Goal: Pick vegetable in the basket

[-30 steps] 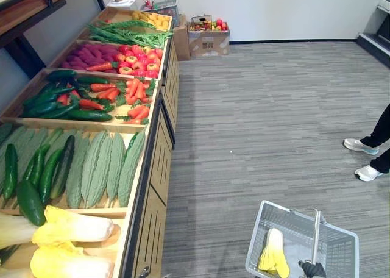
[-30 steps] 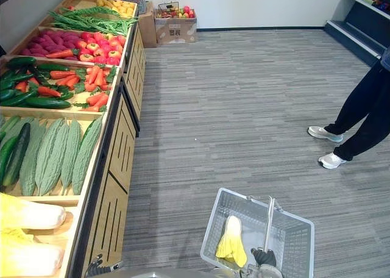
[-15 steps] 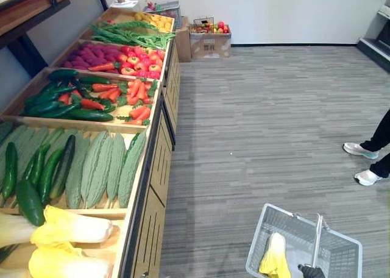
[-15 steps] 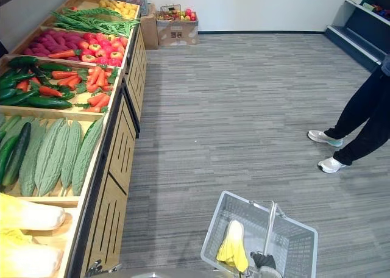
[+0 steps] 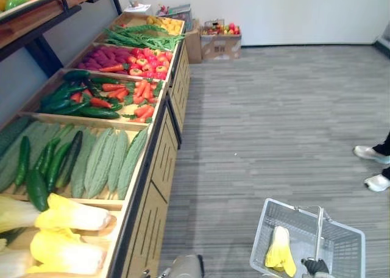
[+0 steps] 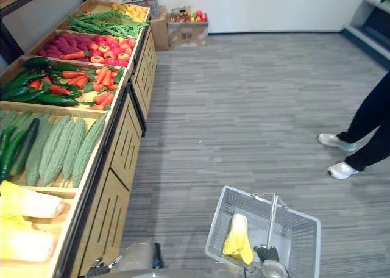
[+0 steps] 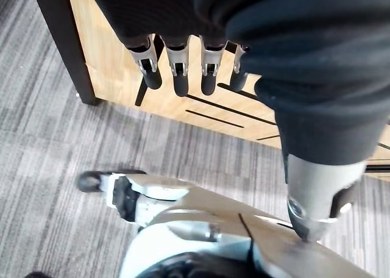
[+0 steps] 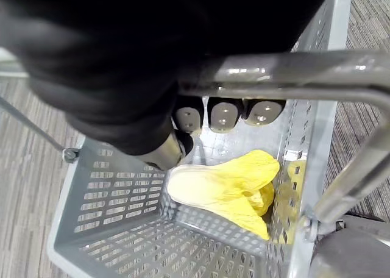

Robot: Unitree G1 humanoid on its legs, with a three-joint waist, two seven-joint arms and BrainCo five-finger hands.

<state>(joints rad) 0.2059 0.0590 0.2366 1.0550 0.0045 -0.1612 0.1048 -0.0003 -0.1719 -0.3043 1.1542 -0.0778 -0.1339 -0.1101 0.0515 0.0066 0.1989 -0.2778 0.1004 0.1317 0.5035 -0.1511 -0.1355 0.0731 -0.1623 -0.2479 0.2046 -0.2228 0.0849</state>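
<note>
A grey plastic basket (image 5: 344,250) hangs low at my right side above the floor. My right hand (image 8: 225,113) is shut on its metal handle (image 5: 318,235), with the fingers curled over the bar. One yellow napa cabbage (image 8: 225,189) lies on the basket's bottom, towards its left side (image 5: 280,256). My left hand (image 7: 177,77) hangs with straight fingers and holds nothing, close beside the wooden front of the vegetable stand (image 7: 122,77).
The wooden stand (image 5: 155,168) runs along my left with yellow cabbages (image 5: 73,217), cucumbers (image 5: 49,165), bitter gourds (image 5: 109,162), carrots (image 5: 137,95) and further produce behind. Grey floor (image 5: 274,119) stretches to the right. A person's shoes (image 5: 372,153) stand at the right edge. Cardboard boxes (image 5: 222,43) sit by the far wall.
The whole picture has shifted, so the camera moved. The basket with the cabbage hangs from my right hand as before.
</note>
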